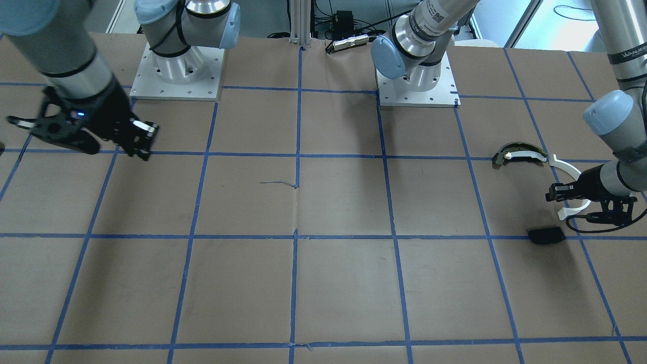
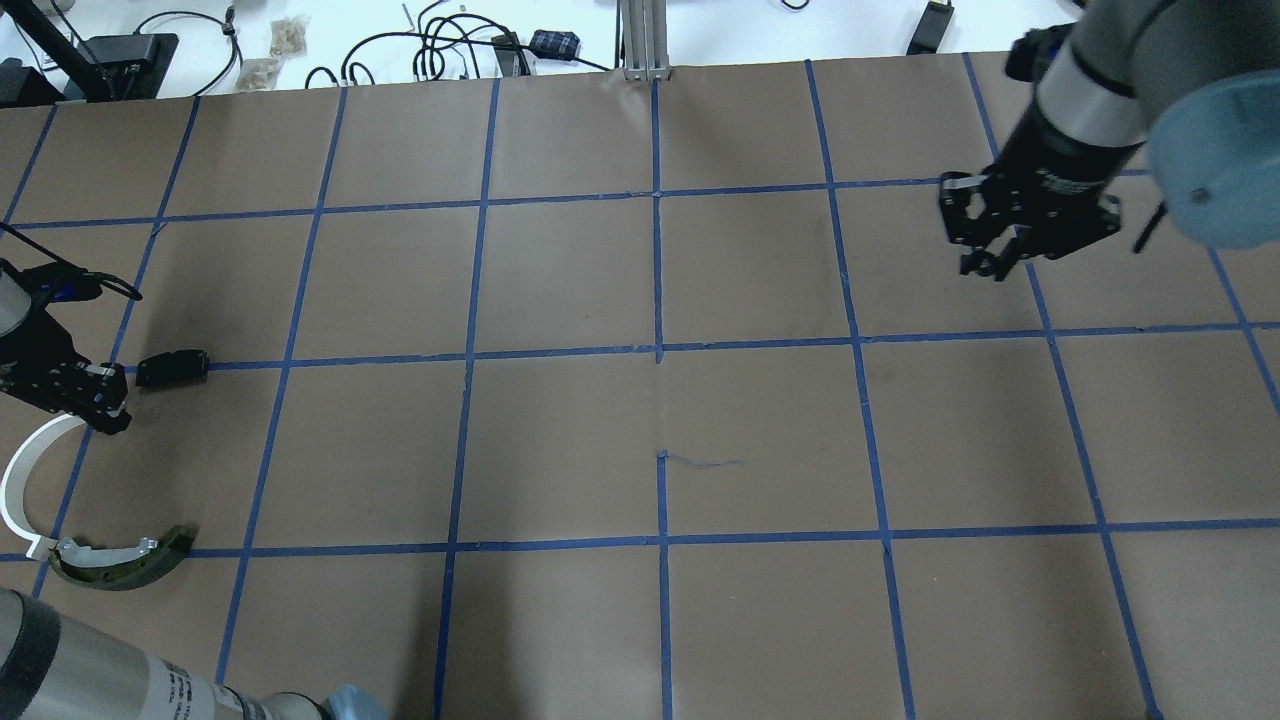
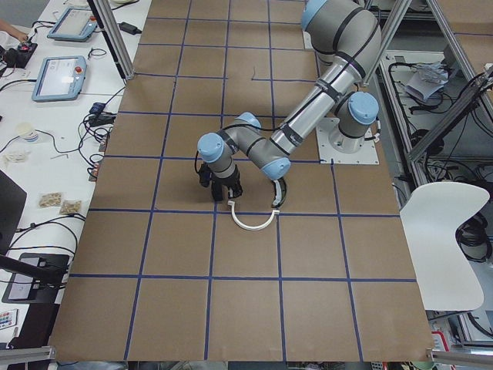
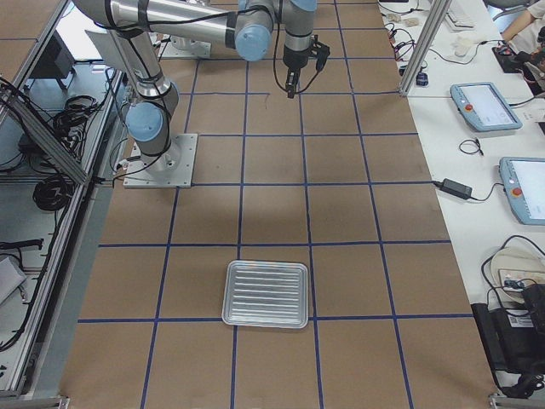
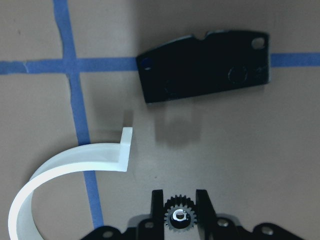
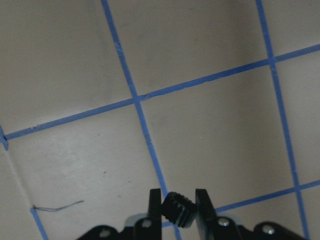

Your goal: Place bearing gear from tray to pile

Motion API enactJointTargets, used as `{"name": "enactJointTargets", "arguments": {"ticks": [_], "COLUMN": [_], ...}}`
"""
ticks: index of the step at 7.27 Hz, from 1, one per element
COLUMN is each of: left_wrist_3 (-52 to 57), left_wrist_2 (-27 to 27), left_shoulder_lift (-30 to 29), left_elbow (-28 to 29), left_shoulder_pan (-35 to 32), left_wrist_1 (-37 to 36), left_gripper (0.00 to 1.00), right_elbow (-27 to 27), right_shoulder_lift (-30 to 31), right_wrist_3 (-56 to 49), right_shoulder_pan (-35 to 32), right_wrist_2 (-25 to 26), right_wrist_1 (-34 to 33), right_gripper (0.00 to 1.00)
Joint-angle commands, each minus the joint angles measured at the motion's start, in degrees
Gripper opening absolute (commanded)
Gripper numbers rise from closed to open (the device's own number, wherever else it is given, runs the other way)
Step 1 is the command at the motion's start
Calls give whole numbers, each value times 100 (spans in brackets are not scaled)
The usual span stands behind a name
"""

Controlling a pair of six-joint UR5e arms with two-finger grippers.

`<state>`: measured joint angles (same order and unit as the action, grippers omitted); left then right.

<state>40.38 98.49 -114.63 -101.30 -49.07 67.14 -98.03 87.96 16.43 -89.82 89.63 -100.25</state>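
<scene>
"WANJE", cut off, on left arm band [image 1: 628, 54]

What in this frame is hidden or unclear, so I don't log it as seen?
Gear, held in the left pincer: only the left wrist view shows it; elsewhere the pincer hides it.
Black ridged part in the right pincer: right wrist view, the pincer covers its sides; its kind is unclear.
Tray: exterior right view only, too small to rule out tiny parts.
White arc: front view, the left arm hides its middle.

Overhead & front cams face opp. ways, share white arc [image 1: 567, 167]; wrist cams close, pointing down.
</scene>
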Motion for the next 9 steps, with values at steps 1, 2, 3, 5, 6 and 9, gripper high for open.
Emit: {"name": "enactJointTargets", "arguments": {"ticks": [1,2,3,5,6,9], "left_wrist_3": [-4,-13,57,66,49,-911], "left_wrist_2": [-6,-6,12,-75,-102,-93], "left_shoulder_lift": [-85,-94,-68,55,116,458], "left_elbow": [-74,-83,-83,21,83,635], "left_shoulder_pan": [29,20,20,-67,-155,-1041], "left_wrist_1": [-16,-8,-8,80,72,1025], "left_gripper": [0,11,61,100,100,100], "right_elbow": [-14,-6,-23,-67,-102,-102], "right_shoulder_lift": [-1056,-1627,-2112,-2187,-2161,-2152], "right_wrist_3": [1902,2099,2084,1944,1943,1961], "right_shoulder_pan": [-1700,-2080,-2267,-2286,-2286,-2286], "right_wrist_2": [141,316,205,291,326,344], "right_wrist_1": [-1891,-2911,-3426,-3502,-3493,-3466], "right_gripper": [0,0,0,2,12,95]}}
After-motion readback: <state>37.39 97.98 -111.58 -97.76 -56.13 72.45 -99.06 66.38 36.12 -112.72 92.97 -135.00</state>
